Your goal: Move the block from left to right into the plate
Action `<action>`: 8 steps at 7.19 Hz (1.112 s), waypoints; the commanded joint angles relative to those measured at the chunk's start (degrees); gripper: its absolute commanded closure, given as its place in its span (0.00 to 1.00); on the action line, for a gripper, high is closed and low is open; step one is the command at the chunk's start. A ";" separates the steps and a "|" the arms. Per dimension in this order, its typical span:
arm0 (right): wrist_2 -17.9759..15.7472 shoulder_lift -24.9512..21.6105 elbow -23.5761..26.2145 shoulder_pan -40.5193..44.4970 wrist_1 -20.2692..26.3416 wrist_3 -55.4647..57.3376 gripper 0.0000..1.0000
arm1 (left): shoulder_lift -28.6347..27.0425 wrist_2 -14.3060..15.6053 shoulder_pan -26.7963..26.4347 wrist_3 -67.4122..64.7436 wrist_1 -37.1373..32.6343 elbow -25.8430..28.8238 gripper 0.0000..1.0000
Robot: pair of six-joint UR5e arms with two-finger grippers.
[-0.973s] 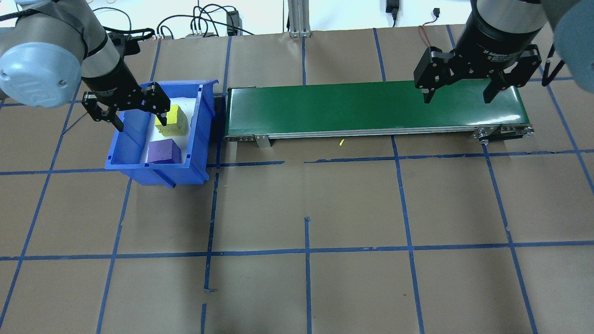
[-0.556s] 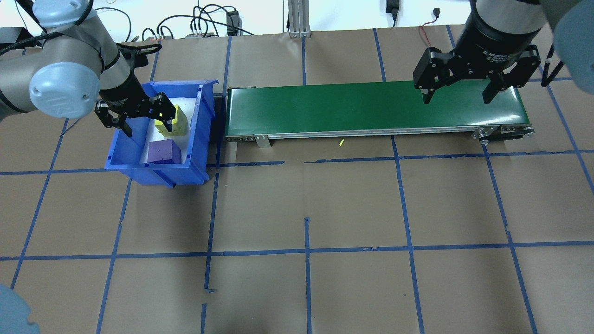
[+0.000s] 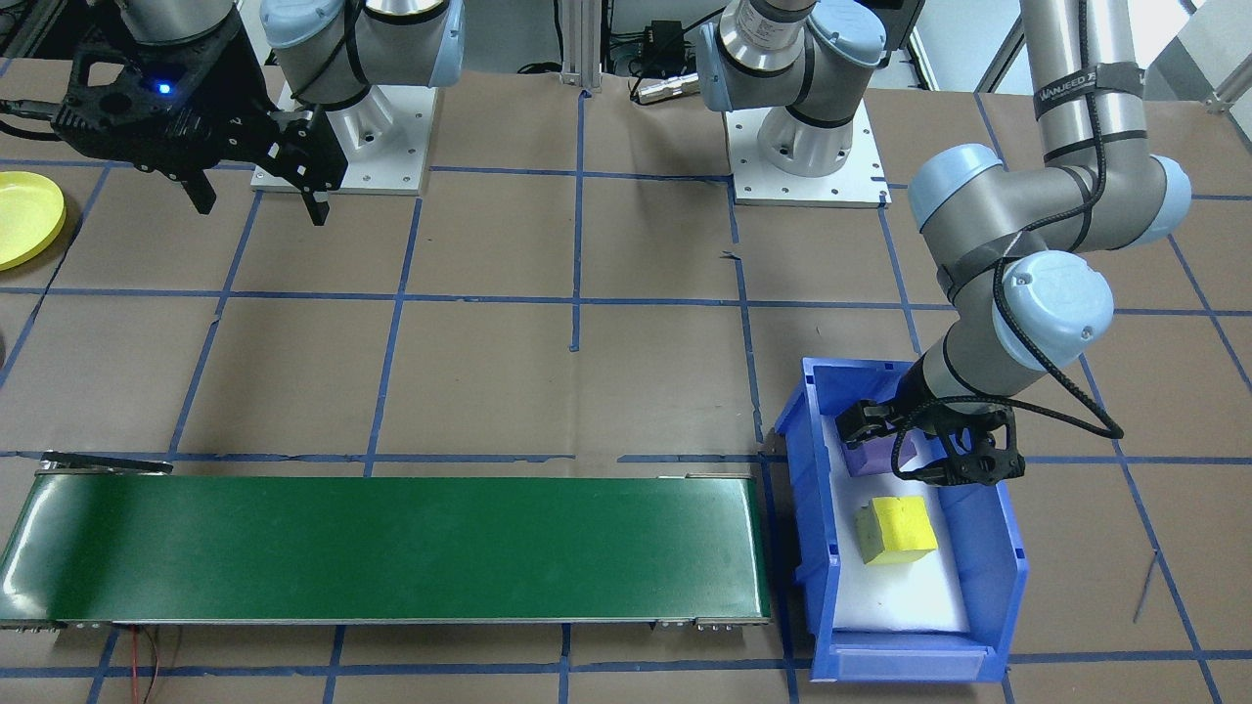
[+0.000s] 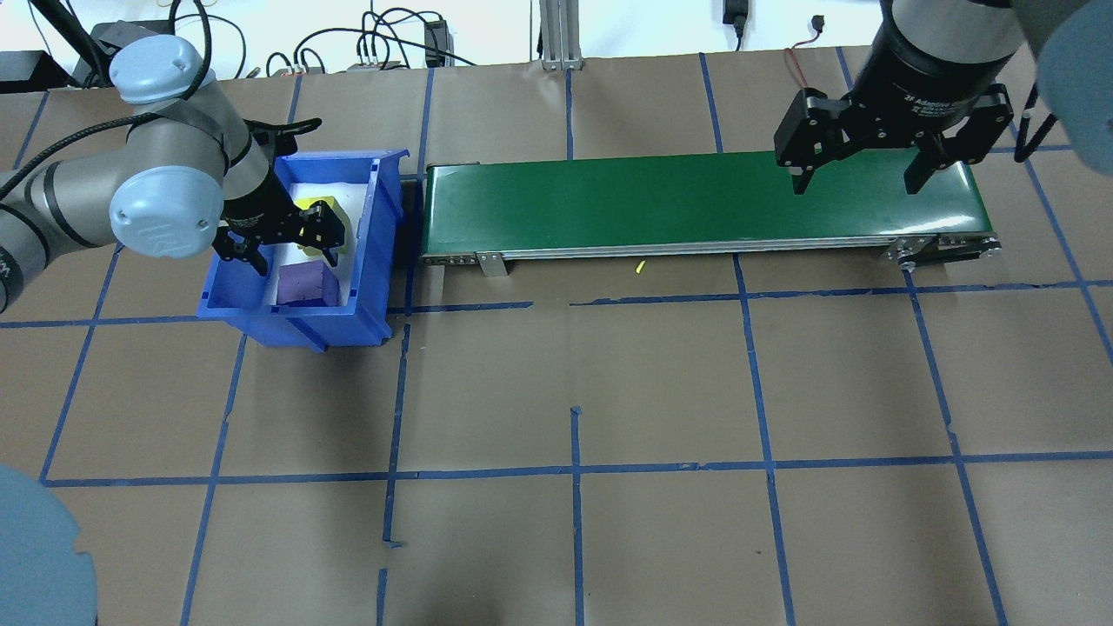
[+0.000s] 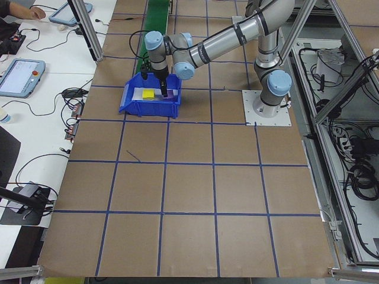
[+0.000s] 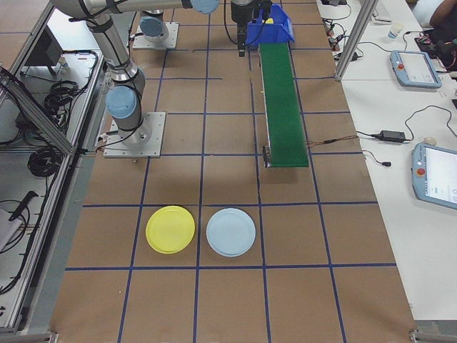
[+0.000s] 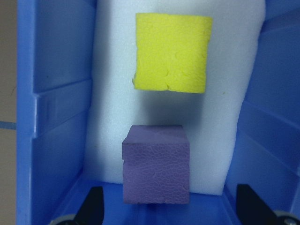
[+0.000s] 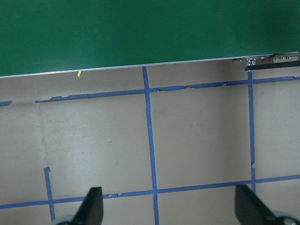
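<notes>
A purple block (image 7: 156,164) and a yellow block (image 7: 171,51) lie on white foam inside the blue bin (image 4: 378,217). My left gripper (image 4: 283,248) is coming down over the bin, open, with its fingers still above the purple block (image 3: 875,455) and not touching it. The yellow block (image 3: 895,528) sits free just beyond. My right gripper (image 4: 856,185) hangs open and empty high above the bare table beside the green conveyor (image 4: 696,200). The yellow plate (image 6: 170,229) lies on the table on the robot's right, also seen as the plate (image 3: 24,217) at the view's edge.
A pale blue plate (image 6: 230,232) lies beside the yellow one. The conveyor (image 3: 391,548) runs from the bin (image 3: 812,548) toward the right arm's side. Brown paper with a blue tape grid covers the table. Operators' tablets and cables lie on side tables.
My left gripper has moved from the yellow block toward the near end of the bin and lowered, now above the purple block. The right arm has stayed put.
</notes>
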 commanded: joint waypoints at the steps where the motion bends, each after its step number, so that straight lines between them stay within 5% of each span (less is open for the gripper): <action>1: -0.08 0.00 0.07 -0.13 0.17 -0.09 0.00 | -1.06 0.27 0.00 0.09 0.78 -0.66 0.00; 4: 0.00 0.00 0.07 0.05 0.00 0.00 0.00 | -2.38 0.53 0.00 0.18 1.84 -2.15 0.02; 5: 0.00 0.00 -0.02 0.05 0.00 0.00 0.00 | -2.47 0.53 0.00 0.01 1.84 -2.24 0.14; 7: 0.00 0.00 0.16 0.05 0.00 0.00 0.00 | -2.12 0.09 0.00 0.35 1.66 -1.81 0.59; 8: 0.09 0.00 0.16 0.05 0.00 0.00 0.00 | -1.24 0.27 0.00 0.53 1.23 -0.93 0.65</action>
